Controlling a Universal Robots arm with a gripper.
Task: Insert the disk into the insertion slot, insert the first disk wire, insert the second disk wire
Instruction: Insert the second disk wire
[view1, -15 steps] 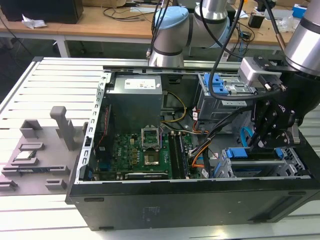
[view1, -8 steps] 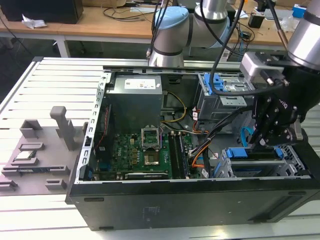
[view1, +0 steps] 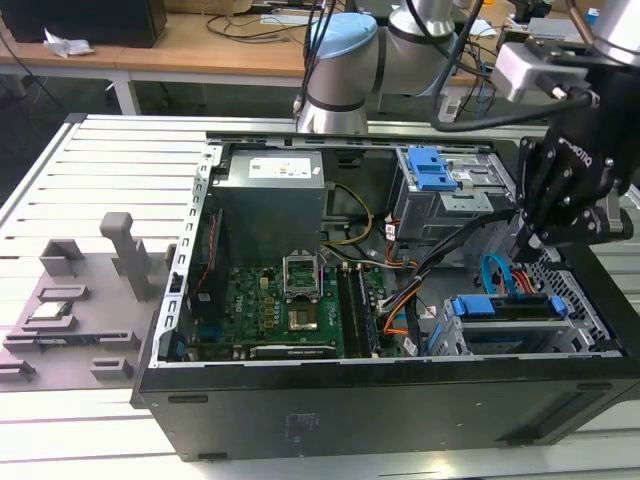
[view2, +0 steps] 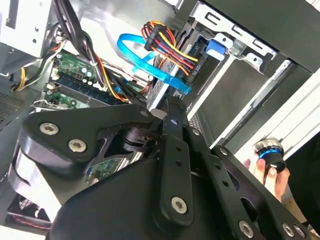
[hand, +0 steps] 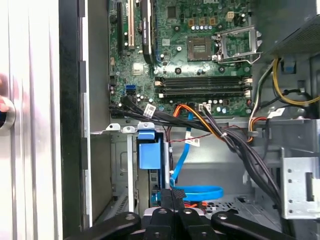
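One black gripper (view1: 527, 243) over the blue-framed silver disk (view1: 503, 308), seated in its low grey slot (view1: 575, 300) | second wrist view: flat blue wire (view2: 150, 65) by the fingertips; jaw state unclear | first wrist view: advance straight, gently.

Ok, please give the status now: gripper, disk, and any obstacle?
Black gripper low over grey perforated drive cage. Blue-framed disk seated inside. Flat blue cable looped nearby.

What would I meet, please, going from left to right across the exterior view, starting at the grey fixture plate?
Grey fixture plate → green motherboard → the disk in the insertion slot, with the gripper just above them.
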